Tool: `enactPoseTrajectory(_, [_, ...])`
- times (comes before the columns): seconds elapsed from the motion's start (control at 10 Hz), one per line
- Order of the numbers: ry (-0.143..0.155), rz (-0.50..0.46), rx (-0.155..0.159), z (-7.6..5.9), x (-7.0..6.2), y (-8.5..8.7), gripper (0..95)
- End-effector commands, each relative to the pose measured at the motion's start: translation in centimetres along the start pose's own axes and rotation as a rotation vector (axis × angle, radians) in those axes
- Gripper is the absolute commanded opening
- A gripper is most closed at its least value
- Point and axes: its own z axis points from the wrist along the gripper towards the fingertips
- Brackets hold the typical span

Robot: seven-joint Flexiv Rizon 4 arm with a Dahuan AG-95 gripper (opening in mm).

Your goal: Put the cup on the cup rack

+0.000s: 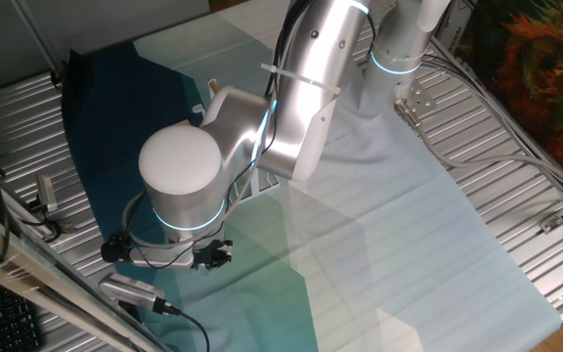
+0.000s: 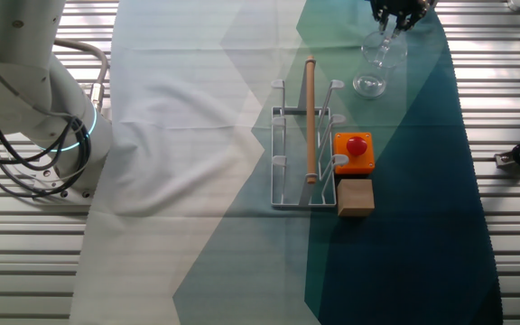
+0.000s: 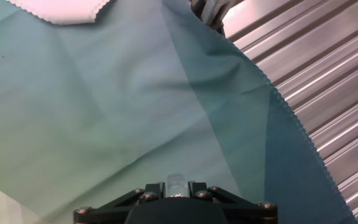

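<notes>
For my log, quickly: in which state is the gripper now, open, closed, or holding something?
Gripper: closed on the handle of the cup, which hangs tilted from it beside the cup rack.

On my counter (image 2: 197, 181) I count one cup (image 2: 373, 68), one cup rack (image 2: 301, 162), one orange box (image 2: 354, 153) with one red button (image 2: 357, 144), one brown block (image 2: 356, 197), and one wooden rod (image 2: 311, 117).

Arm (image 1: 301, 88) bent low over table, pincer (image 2: 394, 20) gripping glass
</notes>
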Motion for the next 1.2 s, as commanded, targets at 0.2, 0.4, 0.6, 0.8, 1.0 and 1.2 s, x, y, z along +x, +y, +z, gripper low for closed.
enactPoseTrajectory(0.2, [-0.001,-0.015,0.000,0.06,0.00,-0.04,38.0])
enactPoseTrajectory(0.4, [-0.002,-0.017,-0.001,0.08,0.01,-0.05,38.0])
enactPoseTrajectory(0.6, [-0.003,-0.021,-0.001,0.08,0.02,-0.05,38.0])
enactPoseTrajectory(0.8, [-0.002,-0.020,-0.001,0.07,0.03,-0.04,38.0])
enactPoseTrajectory(1.0, [-0.002,-0.018,-0.001,0.09,0.04,-0.05,38.0])
enactPoseTrajectory(1.2, [-0.003,-0.016,-0.002,0.10,0.05,-0.05,38.0])
